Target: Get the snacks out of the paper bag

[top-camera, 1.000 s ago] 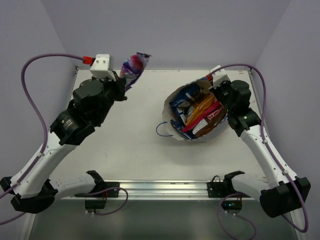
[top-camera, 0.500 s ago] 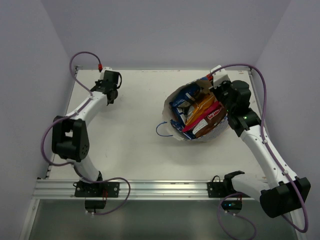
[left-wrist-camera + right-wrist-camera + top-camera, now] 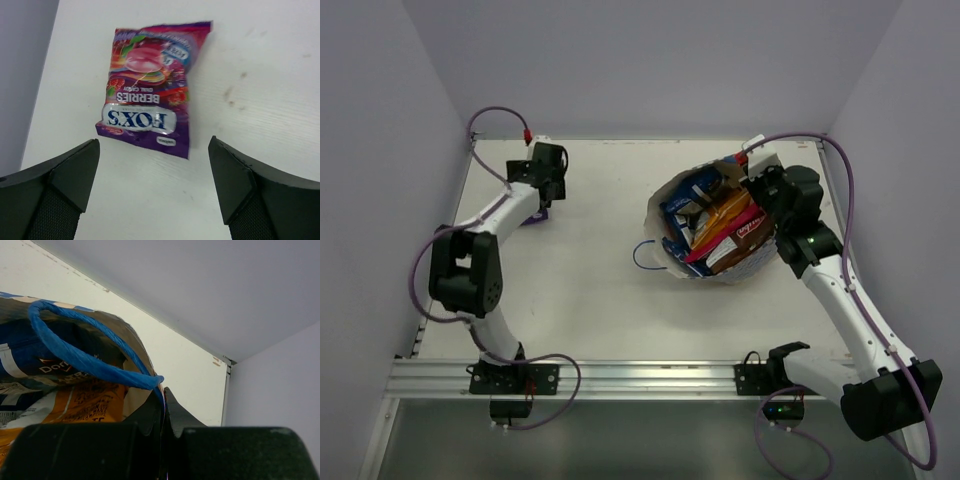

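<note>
One packet is out: the pink-purple packet (image 3: 150, 95) is lying flat on the desk (image 3: 590, 290) in the far-left corner, touching nothing. The left fingers (image 3: 70, 172) are hanging spread wide just above its near end, holding nothing. The left arm is folding up at the elbow on the left side, forearm reaching to the far edge, wrist pointing down at the desk.

Over on the right, the paper bag (image 3: 656, 222) is sitting with its mouth gaping upward. The blue packet (image 3: 682, 205), orange packet (image 3: 720, 212), pink-red packet (image 3: 745, 228) and brown-and-white chip bag (image 3: 730, 255) are crowding inside it, their long axes running roughly from near left to far right. The right fingers (image 3: 176, 417) are pinching tight on the bag's far-right rim, right beside the blue cord handle (image 3: 85, 352). That arm is stretching up the right side with its wrist bending inward.

By the look of it, the next pick is waiting well to the right of the free fingers. The right arm is nearer but busy bracing the bag, so the left one is probably facing a long swing across.
</note>
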